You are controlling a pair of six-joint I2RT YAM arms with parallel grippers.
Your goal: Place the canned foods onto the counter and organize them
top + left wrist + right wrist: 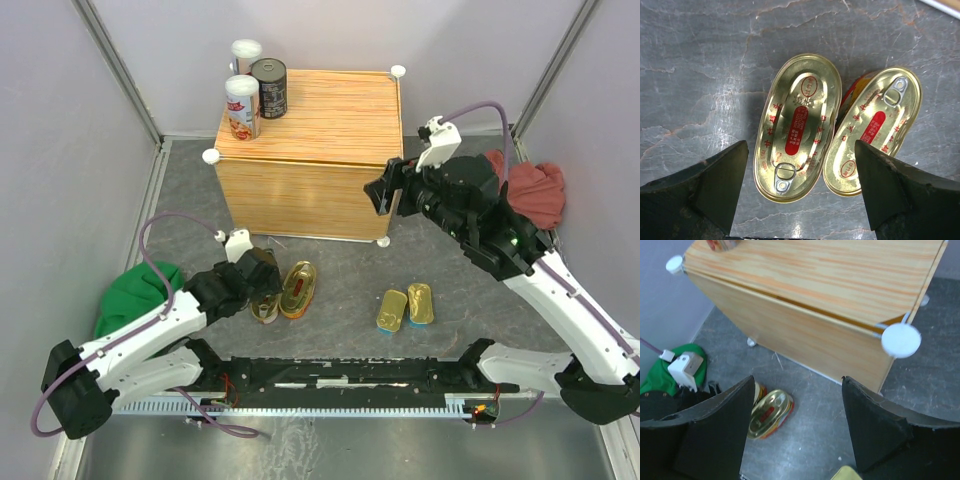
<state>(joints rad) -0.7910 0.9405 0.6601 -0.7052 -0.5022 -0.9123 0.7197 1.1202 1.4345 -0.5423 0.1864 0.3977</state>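
The counter (320, 110) is a light wood box with white knobs. Along its left side stand two tall white-lidded cans (243, 105) and a dark round tin (269, 88). Two oval gold-red tins (799, 125) (872, 130) lie side by side on the grey floor in front of it. My left gripper (800, 145) hovers open above them, with the left tin's near end between its fingers. Two rectangular gold-blue tins (392, 310) lie to the right. My right gripper (385, 190) hangs open and holds nothing beside the counter's front right corner (900, 339).
A green cloth (135, 295) lies at the left wall behind my left arm. A red cloth (530, 190) sits at the right behind my right arm. Grey walls close in both sides and the back.
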